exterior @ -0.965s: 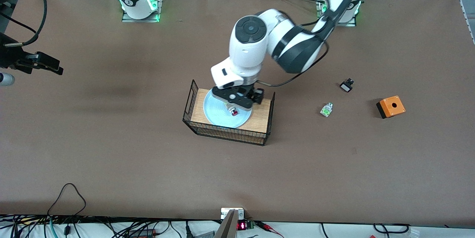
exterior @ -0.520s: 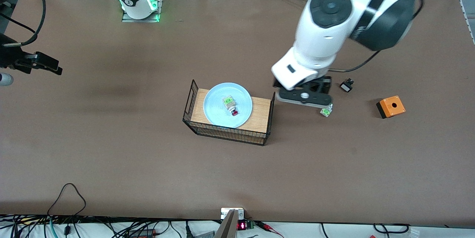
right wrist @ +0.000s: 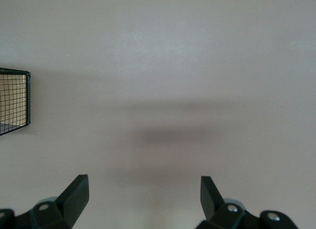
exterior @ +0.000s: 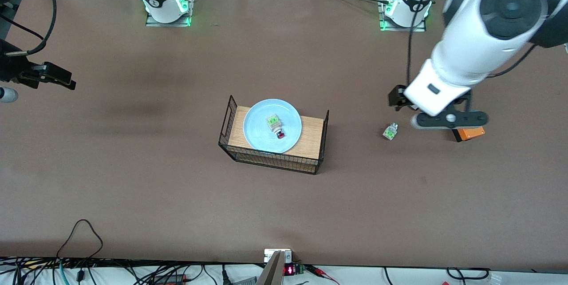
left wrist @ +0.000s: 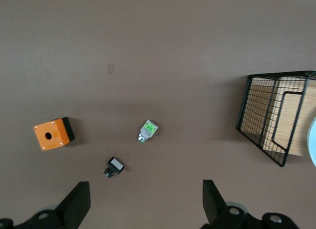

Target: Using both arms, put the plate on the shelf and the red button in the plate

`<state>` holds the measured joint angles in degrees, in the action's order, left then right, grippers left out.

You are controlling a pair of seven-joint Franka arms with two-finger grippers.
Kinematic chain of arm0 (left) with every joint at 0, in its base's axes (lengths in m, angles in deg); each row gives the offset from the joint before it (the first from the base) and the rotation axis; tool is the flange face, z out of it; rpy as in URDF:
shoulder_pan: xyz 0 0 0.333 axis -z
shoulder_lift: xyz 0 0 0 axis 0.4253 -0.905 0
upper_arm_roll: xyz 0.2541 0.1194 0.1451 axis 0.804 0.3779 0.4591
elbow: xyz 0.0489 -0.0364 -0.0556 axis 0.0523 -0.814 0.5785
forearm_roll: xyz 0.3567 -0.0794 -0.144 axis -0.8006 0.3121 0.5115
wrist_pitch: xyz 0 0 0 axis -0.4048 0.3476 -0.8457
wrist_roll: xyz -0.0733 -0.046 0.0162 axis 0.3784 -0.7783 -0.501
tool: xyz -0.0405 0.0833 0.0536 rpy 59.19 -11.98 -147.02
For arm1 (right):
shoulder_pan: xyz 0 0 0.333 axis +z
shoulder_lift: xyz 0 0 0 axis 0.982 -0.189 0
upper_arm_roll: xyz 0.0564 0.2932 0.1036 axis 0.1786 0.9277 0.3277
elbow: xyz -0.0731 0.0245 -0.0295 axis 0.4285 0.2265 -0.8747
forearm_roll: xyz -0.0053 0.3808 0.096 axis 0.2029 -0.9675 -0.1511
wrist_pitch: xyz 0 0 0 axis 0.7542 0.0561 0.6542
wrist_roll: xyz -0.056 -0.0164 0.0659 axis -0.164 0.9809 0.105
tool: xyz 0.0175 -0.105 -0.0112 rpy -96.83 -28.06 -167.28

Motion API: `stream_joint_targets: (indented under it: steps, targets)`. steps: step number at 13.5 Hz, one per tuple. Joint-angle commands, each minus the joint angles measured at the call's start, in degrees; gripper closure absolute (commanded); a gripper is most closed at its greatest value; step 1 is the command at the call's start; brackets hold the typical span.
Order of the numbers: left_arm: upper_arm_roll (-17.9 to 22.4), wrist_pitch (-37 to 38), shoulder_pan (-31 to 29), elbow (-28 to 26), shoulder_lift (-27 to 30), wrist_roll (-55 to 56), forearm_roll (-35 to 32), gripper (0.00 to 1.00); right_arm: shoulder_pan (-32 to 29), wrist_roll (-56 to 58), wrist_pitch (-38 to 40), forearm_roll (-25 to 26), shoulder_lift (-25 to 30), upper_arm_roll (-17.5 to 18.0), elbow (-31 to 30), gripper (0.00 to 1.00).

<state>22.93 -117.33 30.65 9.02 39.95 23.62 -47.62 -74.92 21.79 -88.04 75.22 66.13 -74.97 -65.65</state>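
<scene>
1. The plate (exterior: 272, 125) sits on the wooden top of a black wire rack (exterior: 274, 158) near the middle of the table (exterior: 177, 196).
2. The red button (exterior: 279, 133) lies on the plate, its red cap pointing toward the front camera and its white-and-green body on the side away from the camera.
3. The left gripper (left wrist: 143, 209) hangs in the air with its jaws spread wide and nothing between them, over the table toward the left arm's end, above a small group of loose parts.
4. Those parts are an orange box (left wrist: 53, 133) with a hole in its top, a green part (left wrist: 147, 131) and a black-and-white part (left wrist: 113, 166), each lying apart from the others on the bare table.
5. In the front view the left arm covers most of the orange box and hides the black-and-white part; the green part (exterior: 390, 131) shows just beside the gripper.
6. The right gripper (right wrist: 143, 202) waits high at the right arm's end of the table, jaws spread and empty, with only a corner of the rack (right wrist: 14, 101) in its wrist view.
</scene>
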Motion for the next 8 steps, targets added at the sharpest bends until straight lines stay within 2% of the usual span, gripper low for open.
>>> stream_joint_targets:
  steps: [1,3,5,7,8]
  targets:
    - [-1.1,1.5,-4.0,-2.3,4.1,-7.5,1.2,0.00,0.4,-0.2,0.0,-0.3,1.0,0.2,-0.3,0.00]
    - [0.5,0.6,-4.9,-7.6,8.5,-13.4,1.3,0.00,0.5,-0.2,0.2,-0.3,1.0,0.3,-0.3,0.00]
    - [6.0,0.5,-4.3,-13.0,14.0,-16.9,4.2,0.00,1.2,-0.2,0.4,-0.3,1.0,0.2,-0.3,0.00]
    - [11.1,-2.8,-3.7,-20.2,19.8,-19.5,7.2,0.00,1.4,-0.2,0.5,-0.2,1.0,0.2,-0.3,0.00]
    - [12.1,-4.5,-3.6,-22.0,21.8,-21.8,7.2,0.00,1.4,-0.2,0.5,-0.2,1.1,0.2,-0.3,0.00]
